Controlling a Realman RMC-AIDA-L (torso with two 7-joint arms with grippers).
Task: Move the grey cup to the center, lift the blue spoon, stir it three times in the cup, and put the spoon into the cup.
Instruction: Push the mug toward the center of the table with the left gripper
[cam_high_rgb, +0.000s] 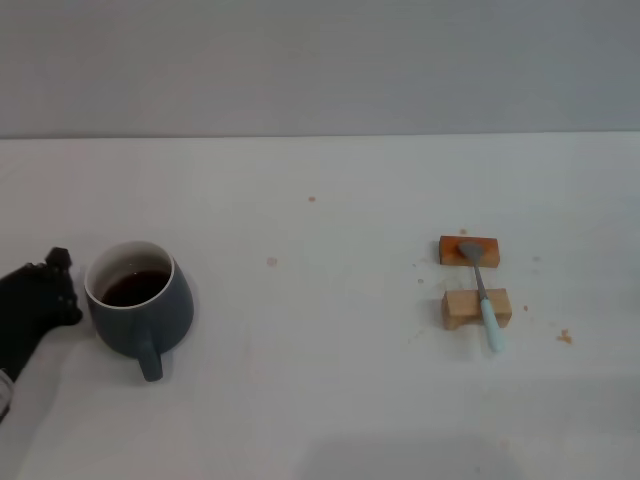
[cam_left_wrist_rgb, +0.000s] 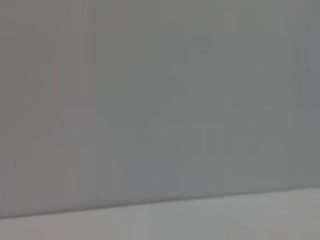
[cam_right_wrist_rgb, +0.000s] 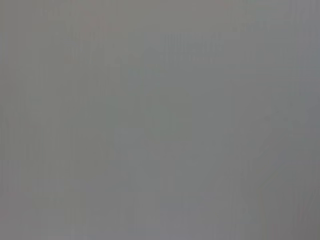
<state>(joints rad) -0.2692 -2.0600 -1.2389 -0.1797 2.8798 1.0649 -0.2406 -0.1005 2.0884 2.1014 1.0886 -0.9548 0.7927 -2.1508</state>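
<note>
The grey cup (cam_high_rgb: 139, 305) stands on the white table (cam_high_rgb: 320, 400) at the left, with dark liquid inside and its handle toward me. My left gripper (cam_high_rgb: 55, 285) is a black shape just left of the cup, close to its wall. The blue spoon (cam_high_rgb: 482, 295) lies at the right across two small wooden blocks, its metal bowl on the far orange block (cam_high_rgb: 469, 250) and its pale blue handle over the near tan block (cam_high_rgb: 476, 308). My right gripper is out of view. Both wrist views show a blank grey surface, the left one also a strip of the white table below.
A few small crumbs and stains dot the table near the blocks and at the middle back. A grey wall runs along the table's far edge.
</note>
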